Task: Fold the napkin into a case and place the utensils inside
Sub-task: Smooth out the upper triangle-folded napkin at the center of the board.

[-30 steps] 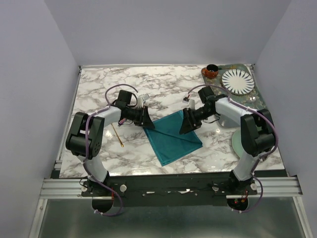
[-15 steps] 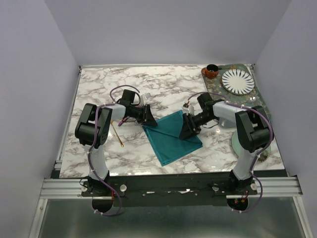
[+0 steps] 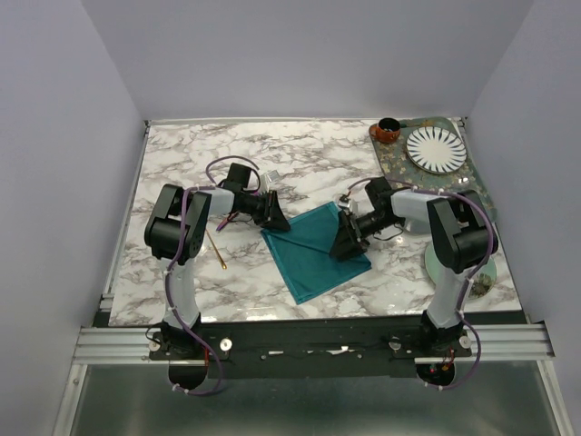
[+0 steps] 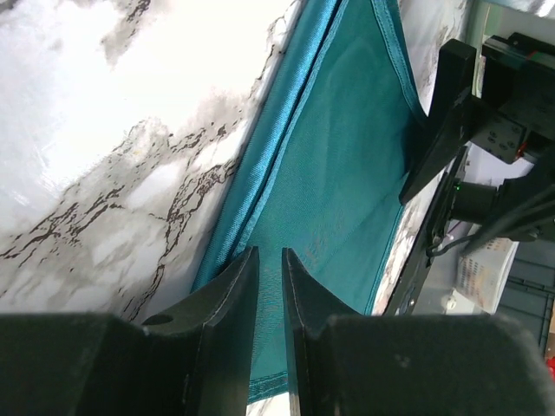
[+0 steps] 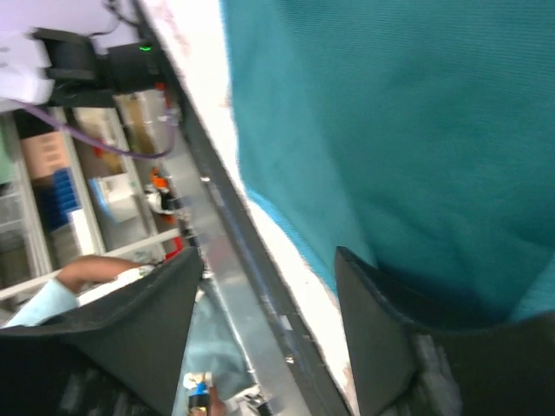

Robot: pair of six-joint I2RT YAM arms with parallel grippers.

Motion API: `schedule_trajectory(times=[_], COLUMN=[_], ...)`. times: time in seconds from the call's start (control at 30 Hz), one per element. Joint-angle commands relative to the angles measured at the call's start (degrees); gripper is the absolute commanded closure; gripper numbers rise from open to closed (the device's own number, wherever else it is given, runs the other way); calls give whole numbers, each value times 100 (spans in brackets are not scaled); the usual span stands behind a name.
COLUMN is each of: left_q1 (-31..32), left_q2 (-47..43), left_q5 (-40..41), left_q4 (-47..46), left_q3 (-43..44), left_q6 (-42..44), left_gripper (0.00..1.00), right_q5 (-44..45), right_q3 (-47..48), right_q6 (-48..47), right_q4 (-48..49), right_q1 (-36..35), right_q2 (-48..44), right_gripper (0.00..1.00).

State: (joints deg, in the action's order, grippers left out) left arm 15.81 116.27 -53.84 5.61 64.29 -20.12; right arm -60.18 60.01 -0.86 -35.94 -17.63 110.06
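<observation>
Two napkin (image 3: 313, 259) layers could slip apart if the left jaws, a narrow slit at the edge, drag them; right jaws gape wide.

Marble surface (image 3: 182, 163) between pale lilac walls (image 3: 64, 136), black-and-white striped plate (image 3: 435, 148) on a patterned mat (image 3: 399, 165) in the far right corner, brown cup (image 3: 388, 130) just beside it, pale green saucer (image 3: 435, 263) at right, metal rail (image 3: 318, 341) along the near edge

Table (image 3: 182, 150): white marble-pattern top, grey veining. Back wall (image 3: 309, 54), left wall (image 3: 54, 182), right wall (image 3: 536, 109): plain pale lavender. Aluminium rail (image 3: 309, 343): near edge. Light: even.
</observation>
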Motion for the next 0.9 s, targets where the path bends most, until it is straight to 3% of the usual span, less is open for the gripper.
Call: schedule_trajectory(times=[0.0,0.17,0.63,0.87], left_q1=[36,45,27,9], left_q2=[159,247,370,-523], left_q5=[67,85,164,-784], left_q4=[204,301,529,731], left_q3=[66,127,92,119], left_q6=[236,333,544,974], left_gripper=[70,70,70,48], right_q5=[-1056,-1645,-978,-714], right_q3=[37,195,-183,-121], right_q6=[506,930,473,640], right_q4=[192,536,536,536], right_q1=[23,23,304,295], right_q2=[-397,-109,1105,1097], right_gripper=[25,12,11,12])
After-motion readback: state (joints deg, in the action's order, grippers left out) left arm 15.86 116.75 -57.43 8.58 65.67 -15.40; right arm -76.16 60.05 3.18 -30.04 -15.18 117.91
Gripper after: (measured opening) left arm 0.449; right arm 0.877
